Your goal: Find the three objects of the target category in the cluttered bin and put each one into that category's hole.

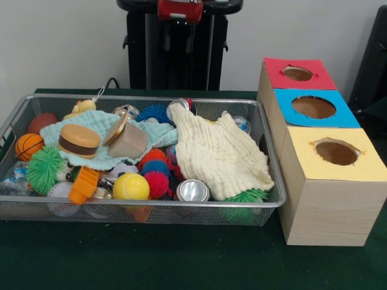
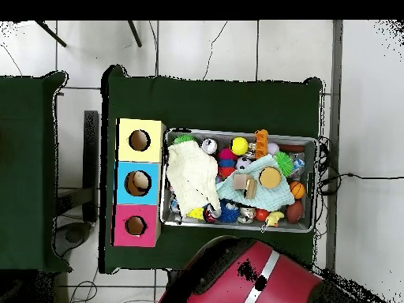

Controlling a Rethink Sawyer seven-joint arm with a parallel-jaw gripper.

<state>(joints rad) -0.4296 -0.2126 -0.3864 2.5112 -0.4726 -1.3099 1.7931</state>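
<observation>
The wire mesh bin [image 1: 273, 175] stands on the green table, packed with toys; it also shows in the overhead view [image 2: 309, 142]. A cream cloth [image 1: 221, 151] covers its right part and a mint cloth [image 1: 106, 158] lies on the left. On top lie a toy burger [image 1: 79, 140], a basketball [image 1: 28, 145], a yellow ball [image 1: 130, 186], a green spiky ball [image 1: 45, 168], a red spiky ball [image 1: 158, 183] and a silver can [image 1: 193, 191]. Three wooden boxes with holes stand beside the bin: red top [image 1: 278, 75], blue top [image 1: 284, 115], yellow top [image 1: 302, 163]. The gripper shows at the top of the front view.
The robot's pedestal [image 1: 175, 54] stands behind the bin. The red arm body [image 2: 252, 276] is drawn back at the overhead view's bottom edge. A rubber duck [image 1: 81, 107], a wooden block [image 1: 128, 142] and an orange toy [image 1: 83, 184] also lie in the bin.
</observation>
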